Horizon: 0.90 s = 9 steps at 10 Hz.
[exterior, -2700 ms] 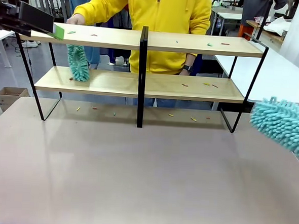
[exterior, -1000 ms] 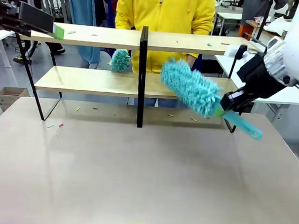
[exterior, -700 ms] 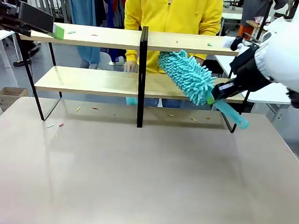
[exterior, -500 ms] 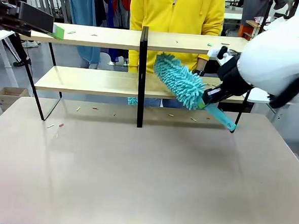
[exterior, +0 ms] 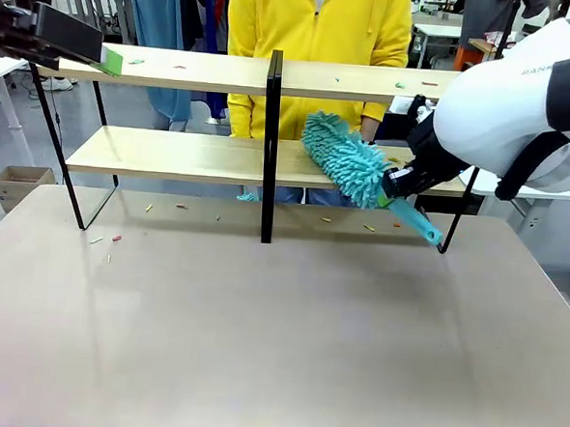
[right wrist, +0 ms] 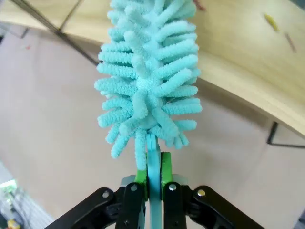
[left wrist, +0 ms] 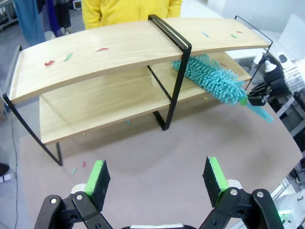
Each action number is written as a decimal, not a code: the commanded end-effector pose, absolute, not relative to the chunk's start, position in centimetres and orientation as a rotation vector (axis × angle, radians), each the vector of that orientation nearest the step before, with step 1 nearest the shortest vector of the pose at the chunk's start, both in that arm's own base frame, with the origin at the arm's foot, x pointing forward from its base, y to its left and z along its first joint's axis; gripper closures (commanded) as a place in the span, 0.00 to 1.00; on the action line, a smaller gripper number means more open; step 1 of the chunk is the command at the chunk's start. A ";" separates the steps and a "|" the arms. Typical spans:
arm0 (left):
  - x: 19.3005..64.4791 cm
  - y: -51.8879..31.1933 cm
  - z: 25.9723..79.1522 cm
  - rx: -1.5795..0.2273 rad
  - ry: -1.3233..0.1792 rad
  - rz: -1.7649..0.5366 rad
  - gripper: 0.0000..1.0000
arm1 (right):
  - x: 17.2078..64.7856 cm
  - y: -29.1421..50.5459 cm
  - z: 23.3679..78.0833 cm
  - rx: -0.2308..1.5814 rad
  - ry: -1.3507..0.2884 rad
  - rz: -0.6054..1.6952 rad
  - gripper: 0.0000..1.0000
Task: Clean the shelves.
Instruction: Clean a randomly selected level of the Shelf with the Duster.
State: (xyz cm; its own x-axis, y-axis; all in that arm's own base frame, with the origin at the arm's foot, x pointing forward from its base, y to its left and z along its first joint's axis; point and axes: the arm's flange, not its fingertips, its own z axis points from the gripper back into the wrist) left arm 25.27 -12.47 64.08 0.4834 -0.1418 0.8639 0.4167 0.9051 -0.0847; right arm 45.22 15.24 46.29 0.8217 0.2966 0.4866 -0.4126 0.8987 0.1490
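- We see the right gripper (right wrist: 153,172) pinching the teal duster (right wrist: 150,71) by its handle, head over the shelves' (exterior: 172,153) lower board, frame centre-right.
- Left gripper (left wrist: 155,174): spread wide, apart from the shelves.

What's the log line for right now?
right hand: shut on duster | duster: over lower tier of shelves, right of centre post | left hand: open

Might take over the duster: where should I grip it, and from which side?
The duster's bare handle end, poking out down-right past the right hand; come from the robot's right side. The fluffy head is soft and sits between the shelves.
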 end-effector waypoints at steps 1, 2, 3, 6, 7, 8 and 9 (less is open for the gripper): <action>25.3 -12.4 64.1 -0.300 -1.015 -0.343 0.00 | 44.7 14.9 48.0 0.190 -0.408 0.228 0.88; 25.3 -12.4 64.1 -0.300 -1.015 -0.343 0.00 | 44.4 14.0 48.5 0.152 -0.381 0.166 0.88; 25.3 -12.4 64.1 -0.300 -1.015 -0.343 0.00 | 43.8 12.5 49.3 0.104 -0.362 0.068 0.88; 25.3 -12.4 64.1 -0.300 -1.015 -0.343 0.00 | 41.8 9.8 50.8 -0.139 -0.347 -0.216 0.88; 25.3 -12.4 64.1 -0.300 -1.015 -0.343 0.00 | 41.4 9.9 51.0 -0.239 -0.377 -0.280 0.88; 25.3 -12.4 64.1 -0.300 -1.015 -0.343 0.00 | 41.3 10.9 51.1 -0.176 -0.410 -0.186 0.88; 25.3 -12.4 64.1 -0.300 -1.015 -0.343 0.00 | 41.4 11.6 50.8 -0.076 -0.412 -0.079 0.88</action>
State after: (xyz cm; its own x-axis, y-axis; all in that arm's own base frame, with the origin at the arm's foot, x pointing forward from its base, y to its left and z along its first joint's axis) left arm 25.26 -12.47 64.08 0.4832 -0.1419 0.8639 0.4169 0.9050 -0.0846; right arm 41.08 10.87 51.17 0.9061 -0.1344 0.4013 0.1919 0.9756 -0.1067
